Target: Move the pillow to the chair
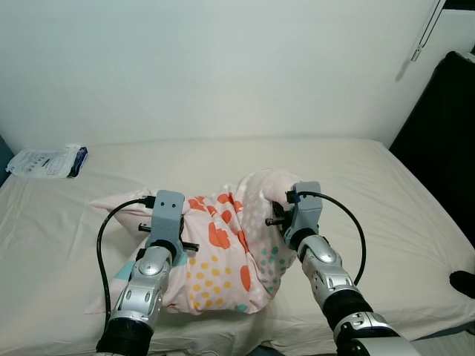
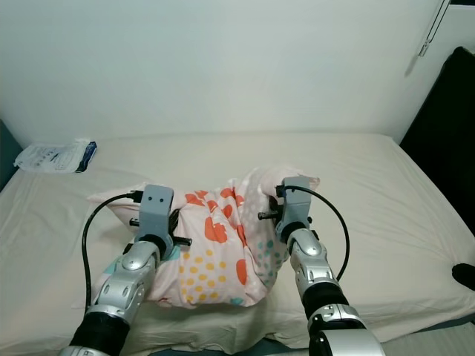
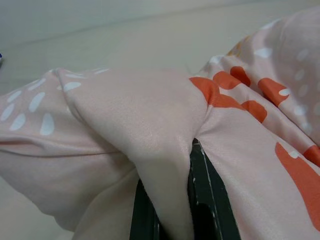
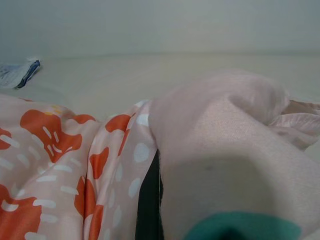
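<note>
While no writing reads, left gripper point(image 3: 167, 210) jaws pinching pillow point(image 1: 223, 252) (pink, patterned), right gripper point(image 4: 150, 205) clamping its other side.

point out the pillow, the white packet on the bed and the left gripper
pillow point(image 1: 215, 267): left eye view, on its dotted front face.
white packet point(image 1: 46, 161): left eye view, on its middle.
left gripper point(image 3: 172, 210): left wrist view, on the fabric fold pinched between its fingers.
</note>
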`<state>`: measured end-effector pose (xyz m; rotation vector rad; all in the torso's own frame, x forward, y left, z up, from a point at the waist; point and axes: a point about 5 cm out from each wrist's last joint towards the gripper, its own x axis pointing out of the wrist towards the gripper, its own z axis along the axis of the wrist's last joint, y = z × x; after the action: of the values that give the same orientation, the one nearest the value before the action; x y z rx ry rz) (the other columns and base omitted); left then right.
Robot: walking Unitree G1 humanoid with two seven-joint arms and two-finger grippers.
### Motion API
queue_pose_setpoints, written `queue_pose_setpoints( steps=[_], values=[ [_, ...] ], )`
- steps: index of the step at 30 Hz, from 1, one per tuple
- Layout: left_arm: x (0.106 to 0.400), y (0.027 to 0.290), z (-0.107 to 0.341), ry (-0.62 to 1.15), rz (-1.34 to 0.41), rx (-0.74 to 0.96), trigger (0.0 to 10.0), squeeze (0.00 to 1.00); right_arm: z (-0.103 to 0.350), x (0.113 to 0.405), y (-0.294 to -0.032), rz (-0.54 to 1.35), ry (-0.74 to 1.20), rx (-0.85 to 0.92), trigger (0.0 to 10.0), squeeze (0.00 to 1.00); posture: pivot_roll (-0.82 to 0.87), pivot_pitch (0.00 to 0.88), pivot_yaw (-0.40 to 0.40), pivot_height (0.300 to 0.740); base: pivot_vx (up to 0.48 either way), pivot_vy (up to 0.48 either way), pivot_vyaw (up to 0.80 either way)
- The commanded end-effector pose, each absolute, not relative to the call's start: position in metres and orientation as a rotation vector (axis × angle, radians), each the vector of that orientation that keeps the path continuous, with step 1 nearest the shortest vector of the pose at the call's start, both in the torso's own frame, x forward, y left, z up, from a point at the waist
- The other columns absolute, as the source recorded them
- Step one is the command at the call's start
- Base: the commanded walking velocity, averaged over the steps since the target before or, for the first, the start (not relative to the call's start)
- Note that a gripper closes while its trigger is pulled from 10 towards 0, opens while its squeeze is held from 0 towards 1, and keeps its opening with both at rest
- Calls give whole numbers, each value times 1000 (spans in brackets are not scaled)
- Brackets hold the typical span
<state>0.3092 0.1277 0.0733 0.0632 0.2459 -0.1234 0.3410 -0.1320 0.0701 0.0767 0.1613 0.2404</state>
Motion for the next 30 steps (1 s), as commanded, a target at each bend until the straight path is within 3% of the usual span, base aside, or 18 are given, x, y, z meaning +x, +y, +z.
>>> queue_pose_setpoints(
  steps=[1,26,30],
  values=[
    [313,117,82,192,-156,37,10000,0,81,346,-121,276,106,75,10000,0,-8,0,-76,737,0,0,0],
    [312,119,81,195,-179,40,10000,0,78,344,-119,269,112,88,10000,0,-8,0,-61,737,0,0,0],
    [313,119,82,195,-183,41,10000,0,78,345,-119,266,110,91,10000,0,-8,0,-58,737,-257,0,0]
  ],
)
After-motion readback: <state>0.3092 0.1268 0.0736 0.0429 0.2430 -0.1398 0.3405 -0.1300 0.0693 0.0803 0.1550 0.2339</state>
